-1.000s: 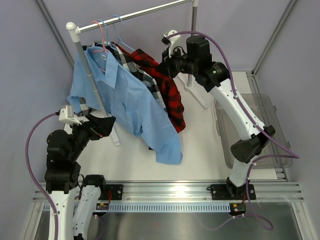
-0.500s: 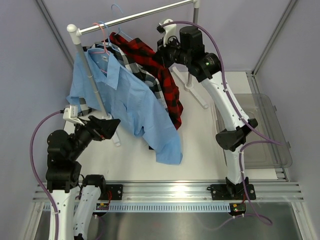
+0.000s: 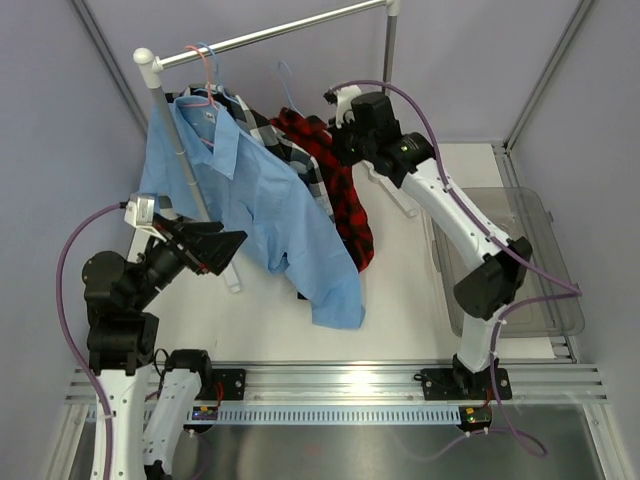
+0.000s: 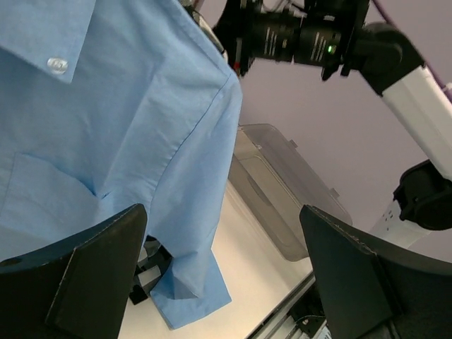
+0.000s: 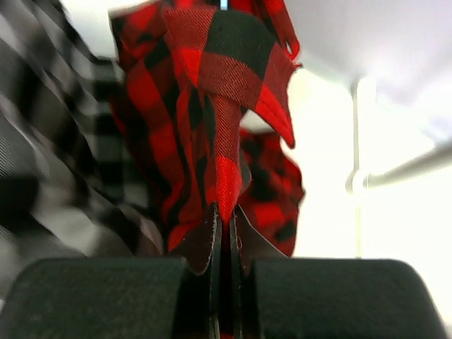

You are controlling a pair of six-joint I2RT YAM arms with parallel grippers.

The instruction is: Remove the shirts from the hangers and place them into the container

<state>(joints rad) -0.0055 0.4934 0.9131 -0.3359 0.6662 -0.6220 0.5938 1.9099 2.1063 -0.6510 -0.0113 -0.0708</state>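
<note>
**Red plaid shirt off the rail, pinched in the right fingers**

The silver rail (image 3: pixel 270 32) runs across the far side of the desk (image 3: pixel 400 300). From its left end hangs the light blue shirt (image 3: pixel 270 210), with its collar up by the rail and its long axis slanting down to a hem near the desk. Its collar label (image 3: pixel 205 113) is too small to read.

The container (image 3: pixel 540 260) lies on the desk right of the rail and nearer the arms, its long side running away from them.

The red-and-black plaid shirt (image 3: pixel 345 190) hangs below the rail's middle, collar up and hem down. Just left of it is the check shirt (image 3: pixel 290 155). A second ago the plaid shirt's light blue hanger (image 3: pixel 287 85) was hooked on the rail; now the hook is free, below the rail. The pink hanger (image 3: pixel 210 75) is still at the rail's left end.

The right fingers (image 5: pixel 99 296) are closed tight on a fold of the plaid shirt. The left fingers (image 4: pixel 99 275) are spread wide and hold nothing. They have risen toward the blue shirt.
</note>
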